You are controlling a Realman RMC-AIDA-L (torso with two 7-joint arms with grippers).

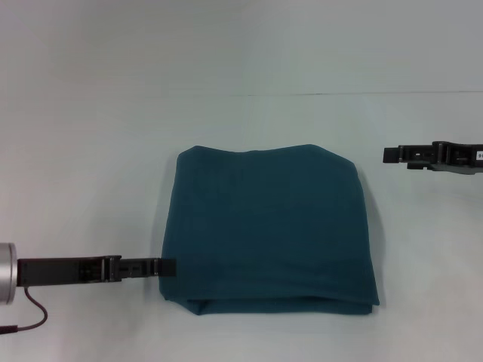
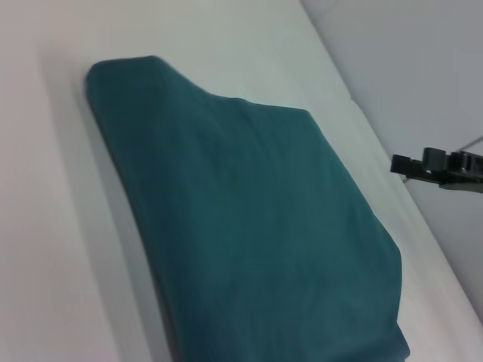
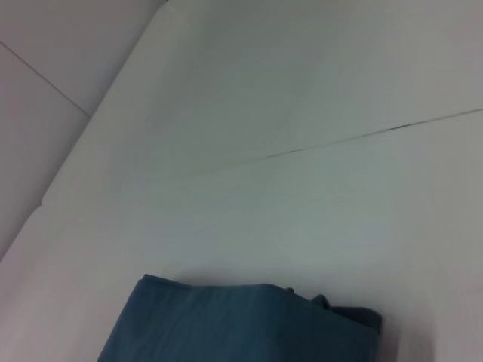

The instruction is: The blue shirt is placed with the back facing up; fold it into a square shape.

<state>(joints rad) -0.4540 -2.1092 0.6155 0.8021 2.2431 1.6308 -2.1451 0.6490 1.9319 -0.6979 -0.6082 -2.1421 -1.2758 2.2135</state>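
The blue shirt (image 1: 268,230) lies in the middle of the white worktop (image 1: 90,151), already folded into a compact, near-square packet with only plain cloth facing up. Its rounded far edge reads as a fold line. The stacked layers show along the near edge, which suggests the cloth was doubled toward the robot. No sleeve or collar shows outside the outline, so the fold is judged complete or nearly so.

The left end effector (image 1: 167,267) sits at the near left edge of the packet, its tip overlapping the edge in the head view. From this angle it cannot be told whether it touches the cloth or hangs just above it, but its fingers are parted. This position would suit releasing or tidying that edge.

The right end effector (image 1: 389,154) is held off the shirt, to the right of the far right corner and apart from the cloth. It grasps nothing, but its finger state cannot be determined. This position keeps it away from the finished packet.

The right wrist view shows one corner of the shirt, with a small bunch of cloth at the corner, and bare worktop beyond.
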